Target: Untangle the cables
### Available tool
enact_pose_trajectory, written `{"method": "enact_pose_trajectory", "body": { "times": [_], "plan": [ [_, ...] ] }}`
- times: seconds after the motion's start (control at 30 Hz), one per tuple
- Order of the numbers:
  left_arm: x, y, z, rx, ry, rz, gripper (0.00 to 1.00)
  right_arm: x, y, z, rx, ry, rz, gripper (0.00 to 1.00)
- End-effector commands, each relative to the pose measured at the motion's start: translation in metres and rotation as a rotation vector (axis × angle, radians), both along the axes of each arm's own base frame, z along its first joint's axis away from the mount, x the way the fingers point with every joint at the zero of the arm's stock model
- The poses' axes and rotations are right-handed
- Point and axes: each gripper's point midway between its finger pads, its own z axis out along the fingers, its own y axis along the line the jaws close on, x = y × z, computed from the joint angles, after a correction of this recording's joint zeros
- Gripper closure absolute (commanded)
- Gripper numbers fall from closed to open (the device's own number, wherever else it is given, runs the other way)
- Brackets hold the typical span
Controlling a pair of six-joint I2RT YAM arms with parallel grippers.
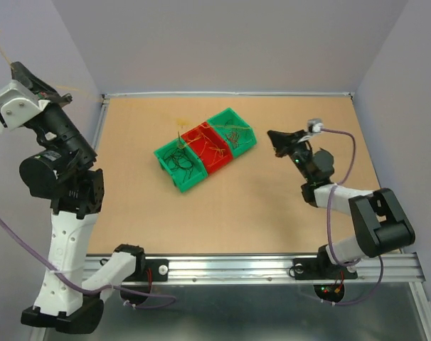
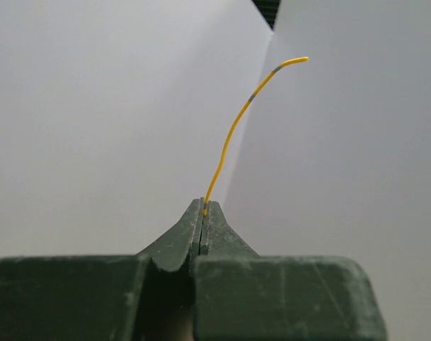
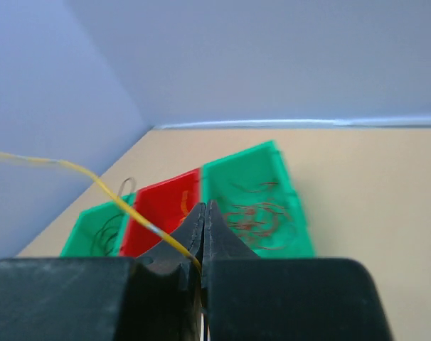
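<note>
The cables lie sorted in three joined bins: dark ones in the left green bin (image 1: 171, 153), orange ones in the red bin (image 1: 201, 133), red ones in the right green bin (image 1: 226, 117). My left gripper (image 1: 16, 67) is raised high at the far left, shut on a thin yellow cable (image 2: 233, 131) whose free end curves up past the fingertips (image 2: 203, 207). My right gripper (image 1: 271, 133) hovers just right of the bins, shut on a yellow cable (image 3: 94, 181) that runs off to the left from its jaws (image 3: 205, 206).
The bins (image 3: 286, 181) stand in a diagonal row mid-table on the tan surface (image 1: 272, 206). Pale walls close in the left, back and right sides. A metal rail (image 1: 237, 266) with both arm bases runs along the near edge.
</note>
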Motion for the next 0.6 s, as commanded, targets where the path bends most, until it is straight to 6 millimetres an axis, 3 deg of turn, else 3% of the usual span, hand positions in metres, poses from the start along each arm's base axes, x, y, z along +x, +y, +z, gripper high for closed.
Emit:
{"method": "enact_pose_trajectory", "body": {
  "times": [0.0,0.03,0.07,0.13,0.3,0.43,0.57],
  "plan": [
    [0.024,0.039,-0.006,0.029,0.025,0.14,1.0,0.005,-0.082,0.002,0.198,0.098,-0.157,0.99],
    [0.032,0.041,-0.007,0.008,0.015,0.109,1.0,0.01,-0.117,-0.008,0.247,0.151,-0.23,0.99],
    [0.049,0.048,-0.015,0.022,0.053,0.103,1.0,0.01,-0.133,-0.013,0.273,0.179,-0.265,0.99],
    [0.056,0.073,-0.022,0.008,0.068,0.146,1.0,0.009,-0.174,-0.018,0.337,0.218,-0.338,0.99],
    [0.083,0.083,-0.049,-0.007,0.094,0.093,1.0,0.004,-0.199,-0.029,0.387,0.261,-0.371,0.99],
    [0.085,0.082,-0.056,-0.009,0.091,0.085,1.0,0.003,-0.202,-0.029,0.401,0.262,-0.389,0.99],
    [0.09,0.105,-0.064,-0.043,0.128,0.158,1.0,-0.001,-0.227,-0.039,0.454,0.295,-0.465,0.99]
  ]
}}
